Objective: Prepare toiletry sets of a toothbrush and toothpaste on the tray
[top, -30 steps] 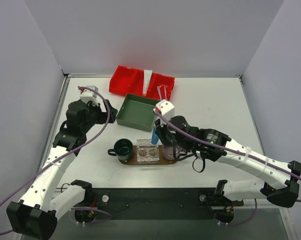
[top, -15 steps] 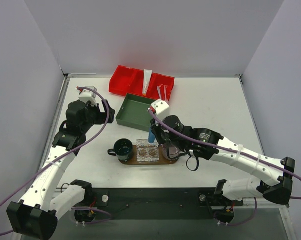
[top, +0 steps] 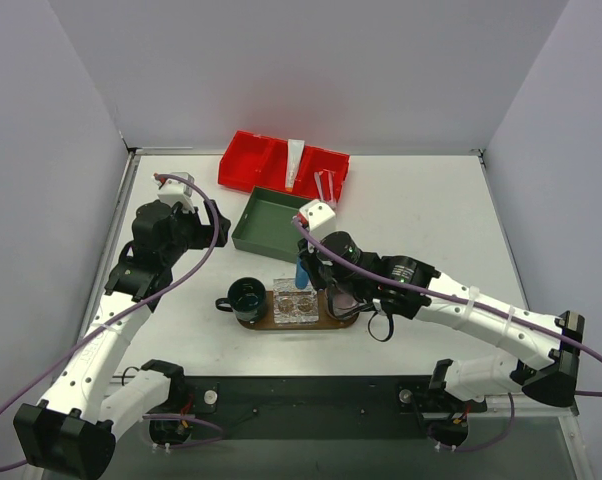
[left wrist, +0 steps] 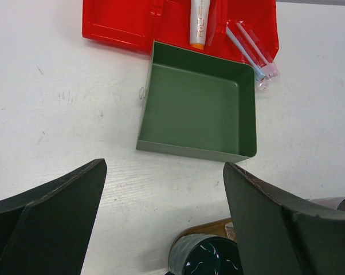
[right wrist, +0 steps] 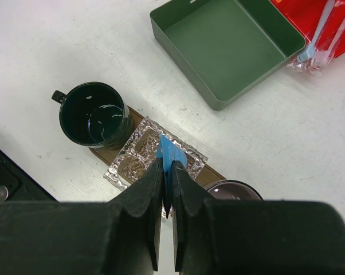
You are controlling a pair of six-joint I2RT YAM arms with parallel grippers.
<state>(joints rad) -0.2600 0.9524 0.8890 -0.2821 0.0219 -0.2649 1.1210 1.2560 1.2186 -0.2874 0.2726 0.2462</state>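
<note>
- The white worktop (top: 421, 200) carries both the stock and the target, and I judge your right arm can reach all of it.
- The red divided plastic bin (top: 256, 165) at the far edge is your stock. The white soft tube (left wrist: 199, 23) lies in it. The two slim white-and-pink toothbrushes (left wrist: 250, 51) poke past its near corner.
- The green square box (top: 271, 222) sits between the bin and the tray, so anything carried across passes over it.
- The brown wooden oval tray (top: 266, 318) lies nearest you. It has a dark green mug (right wrist: 95, 114) at its left end, a crinkled silvery block (right wrist: 141, 152) in the middle and a dark translucent mug (right wrist: 232, 192) at the right.
- Your left jaws are spread wide and hold nothing. They hover near the green box, apart from the tray.
- Your right jaws pinch the small blue soft tube (right wrist: 168, 150) by its upper end, so it hangs upright over the middle of the tray. It is not yet set down, and I judge that this vertical hold suits lowering it straight.
</note>
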